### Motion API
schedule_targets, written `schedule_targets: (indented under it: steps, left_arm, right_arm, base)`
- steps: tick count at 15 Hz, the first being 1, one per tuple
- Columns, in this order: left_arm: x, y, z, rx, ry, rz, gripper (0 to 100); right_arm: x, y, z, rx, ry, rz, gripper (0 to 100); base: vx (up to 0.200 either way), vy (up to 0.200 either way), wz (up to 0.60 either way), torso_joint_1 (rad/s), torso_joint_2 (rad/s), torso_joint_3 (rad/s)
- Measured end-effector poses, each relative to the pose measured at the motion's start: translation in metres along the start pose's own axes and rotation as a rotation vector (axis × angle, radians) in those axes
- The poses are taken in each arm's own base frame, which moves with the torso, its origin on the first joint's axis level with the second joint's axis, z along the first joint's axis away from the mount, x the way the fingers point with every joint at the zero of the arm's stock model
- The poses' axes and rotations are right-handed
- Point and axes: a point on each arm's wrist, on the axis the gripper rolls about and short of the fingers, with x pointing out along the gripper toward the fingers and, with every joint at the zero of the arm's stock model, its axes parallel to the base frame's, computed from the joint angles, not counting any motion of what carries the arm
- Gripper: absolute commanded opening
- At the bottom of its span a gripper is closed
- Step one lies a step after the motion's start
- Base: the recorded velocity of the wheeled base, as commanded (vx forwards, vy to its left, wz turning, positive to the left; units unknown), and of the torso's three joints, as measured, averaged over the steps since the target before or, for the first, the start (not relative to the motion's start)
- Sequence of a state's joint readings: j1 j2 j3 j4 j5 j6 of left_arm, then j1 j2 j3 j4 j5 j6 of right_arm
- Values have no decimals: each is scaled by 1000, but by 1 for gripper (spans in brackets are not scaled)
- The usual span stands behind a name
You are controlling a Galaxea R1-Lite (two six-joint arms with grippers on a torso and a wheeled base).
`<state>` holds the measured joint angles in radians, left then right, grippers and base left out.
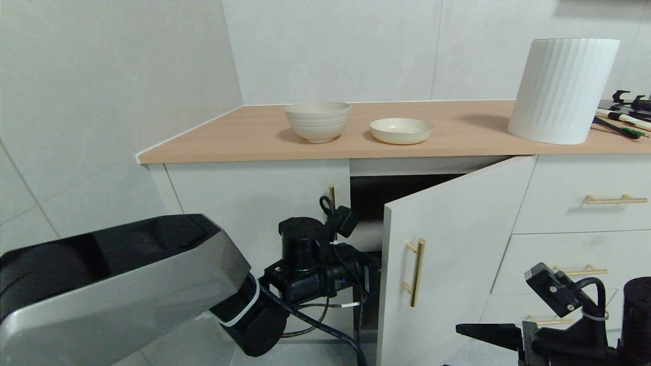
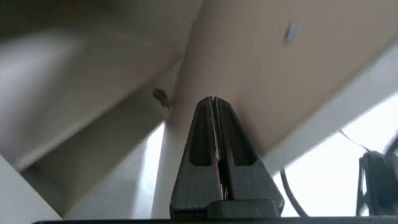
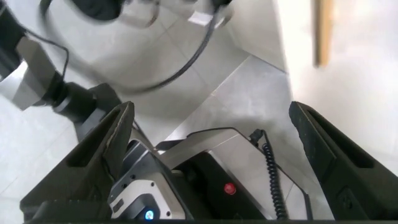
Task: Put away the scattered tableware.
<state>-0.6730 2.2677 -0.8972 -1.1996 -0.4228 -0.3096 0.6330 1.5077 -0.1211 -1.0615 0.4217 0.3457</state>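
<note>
The countertop (image 1: 457, 137) carried all the tableware, well above both arms. Below it the cabinet door (image 1: 457, 244) stood partly open, and the left arm reached past its free edge into the dark opening. We judged this door the main hazard. Nothing held it, so it could swing back onto the left arm, or wider into the right arm waiting low in front of the drawers.

The tall ribbed container (image 1: 562, 90) stood at the right of the counter. A right arm rising carelessly could tip it onto the utensils (image 1: 623, 119) lying just beside it.

The bowl (image 1: 318, 121) and the shallow dish (image 1: 402, 130) sat side by side on the counter above the opening, apart from each other, and neither had been stored. The dish's low rim offered little to pinch and could slip from a grasp.

The left gripper (image 2: 213, 155) had its fingers pressed together on nothing, pointing at the inner face of the cabinet door. We could not tell whether it touched. The right gripper (image 3: 211, 118) hung with fingers wide apart and empty over the floor tiles.

The cables (image 1: 325, 305) looped at the left wrist lay near the door edge and its handle (image 1: 416, 273) — a likely snag on withdrawal.
</note>
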Motion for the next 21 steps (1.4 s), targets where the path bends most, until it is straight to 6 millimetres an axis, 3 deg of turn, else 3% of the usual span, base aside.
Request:
schedule_targets:
  steps: [3,9,13,16,21]
  left_arm:
    - [7,-2,6,2,0,-7,0]
    - [17,-5,17,10,-14,-21,0]
    - [21,-15,17,15,-11,-42,0]
    - [18,-23,16,6,-1,-50,0]
    - [22,-24,18,-21,-9,-63,0]
  right_arm:
    - [-1,1,1,-4,-9,2,100]
    - [-2,2,2,-7,-13,4,100]
    - [-2,5,2,-13,-13,18,100]
    - [-3,8,2,-21,-20,31,100]
    - [-4,9,2,-24,-23,33,100]
  base:
    - [-133,0,0,2,2,2]
    - [0,0,0,0,0,0]
    - [0,0,0,0,0,0]
    - [-200,0,0,4,-1,2]
    - [0,0,0,0,0,0]
